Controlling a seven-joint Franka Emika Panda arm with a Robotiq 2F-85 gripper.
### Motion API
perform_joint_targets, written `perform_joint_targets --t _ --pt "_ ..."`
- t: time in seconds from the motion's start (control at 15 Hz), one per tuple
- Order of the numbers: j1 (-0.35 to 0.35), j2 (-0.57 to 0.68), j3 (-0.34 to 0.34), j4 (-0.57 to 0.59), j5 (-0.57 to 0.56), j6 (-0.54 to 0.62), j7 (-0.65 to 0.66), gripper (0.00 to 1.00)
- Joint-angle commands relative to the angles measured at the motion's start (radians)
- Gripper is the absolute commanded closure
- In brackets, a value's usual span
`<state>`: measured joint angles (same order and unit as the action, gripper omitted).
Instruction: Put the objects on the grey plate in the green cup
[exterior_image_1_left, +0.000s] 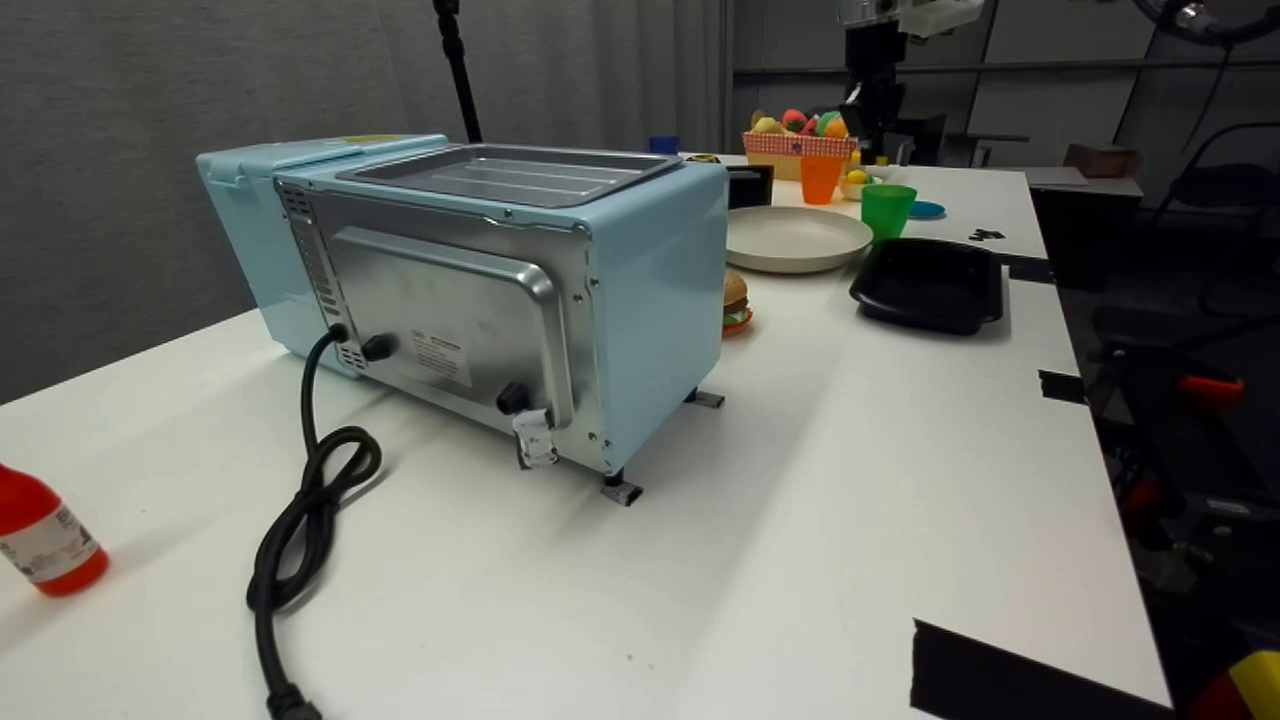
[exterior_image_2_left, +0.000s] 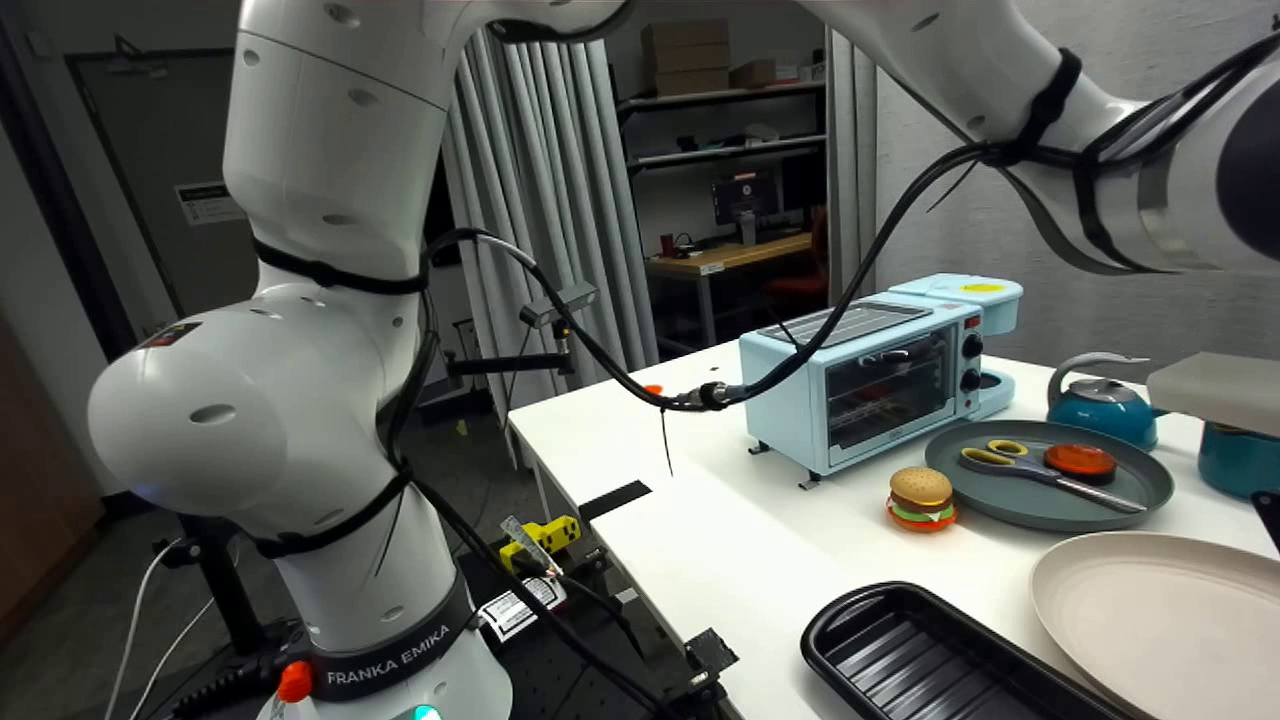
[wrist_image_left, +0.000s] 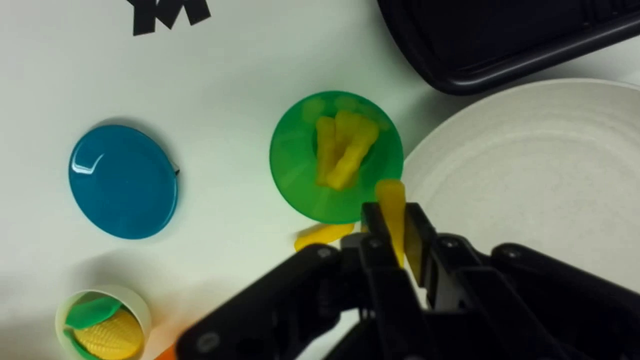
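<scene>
The black band (exterior_image_2_left: 395, 655) around the arm's base (exterior_image_2_left: 465, 680) reads "FRANKA EMIKA".

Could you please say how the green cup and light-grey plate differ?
The green cup is narrow and deep; the light-grey plate is wide and shallow. The cup is bright green, the plate pale. The cup holds yellow sticks; the plate shows none. Both have round rims and rest on the white table.

The arm (exterior_image_2_left: 330, 150) is glossy white with rounded joints (exterior_image_2_left: 160, 455) and grey oval caps (exterior_image_2_left: 212, 414); black straps (exterior_image_2_left: 340, 275) tie black cables (exterior_image_2_left: 762, 386) to it, with a metal connector (exterior_image_2_left: 713, 396); the black band (exterior_image_2_left: 390, 657) reads FRANKA EMIKA in white, near an orange-red button (exterior_image_2_left: 295, 682) and a teal light (exterior_image_2_left: 427, 713); the gripper (wrist_image_left: 395, 220) is black, with round screws (wrist_image_left: 207, 342).
</scene>
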<state>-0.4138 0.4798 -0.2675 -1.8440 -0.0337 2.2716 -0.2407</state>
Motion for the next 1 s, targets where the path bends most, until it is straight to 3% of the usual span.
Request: perform_joint_targets --t 0.0,0.47,0.53,0.6,0.93 --pt "-0.003 -0.035 -0.013 -0.049 -0.039 -0.024 -0.016 0.96" --pt "-0.001 -0.03 -0.017 -0.066 -0.058 -0.034 -0.009 0.96" --pt "-0.001 -0.029 -0.017 -0.065 -0.058 -0.037 -0.009 0.6" --pt "-0.002 -0.028 -0.017 -0.064 -0.057 -0.04 -0.011 0.59" --pt "-0.005 -0.026 -0.013 -0.059 -0.053 -0.064 -0.022 0.23"
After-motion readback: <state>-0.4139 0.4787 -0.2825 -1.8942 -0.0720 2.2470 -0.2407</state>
